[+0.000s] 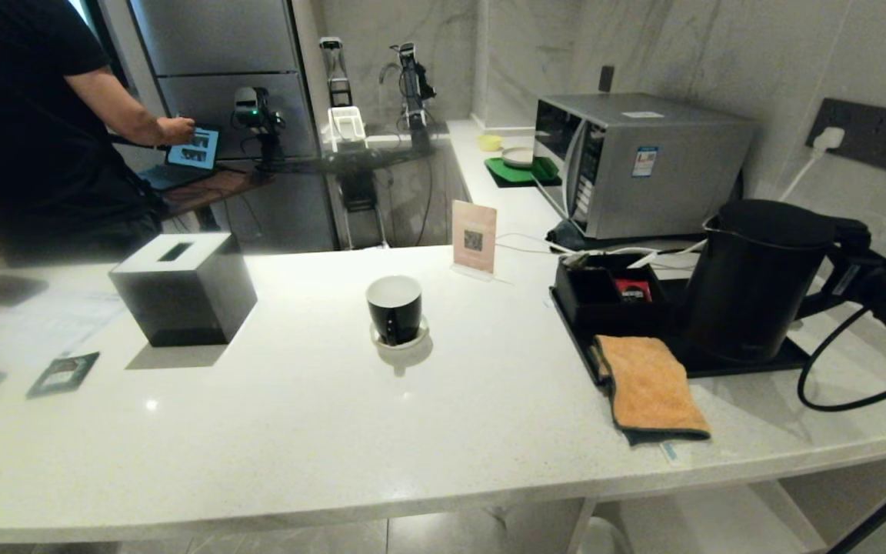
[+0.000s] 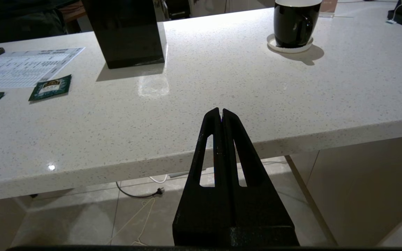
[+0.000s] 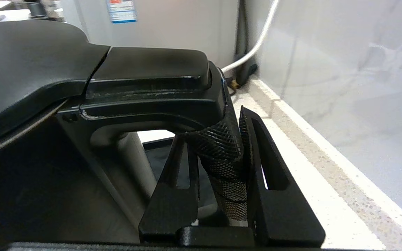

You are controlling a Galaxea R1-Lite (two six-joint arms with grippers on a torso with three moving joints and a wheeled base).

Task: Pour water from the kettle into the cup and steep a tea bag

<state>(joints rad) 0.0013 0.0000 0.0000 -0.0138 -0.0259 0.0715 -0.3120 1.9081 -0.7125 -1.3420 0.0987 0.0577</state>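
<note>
The tall matte black kettle (image 1: 751,285) is on the black tray (image 1: 751,363) at the right of the counter. My right gripper (image 1: 854,265) reaches in from the right and is shut on the kettle's loop handle (image 3: 222,153), with one finger on each side of the mesh-textured grip. The black cup (image 1: 394,308), white inside, stands upright on its small white saucer (image 1: 404,340) mid-counter, left of the kettle. My left gripper (image 2: 221,111) is shut on nothing, parked low in front of the counter edge. Wrapped tea bags are in view at the left.
A black tissue box (image 1: 181,296) stands left of the cup, with dark green sachets (image 1: 64,373) nearer the left edge. An orange cloth (image 1: 651,385) hangs over the tray's front. A compartment box (image 1: 604,296), a microwave (image 1: 643,161) and a sign (image 1: 474,238) stand behind. A person (image 1: 28,115) stands at the far left.
</note>
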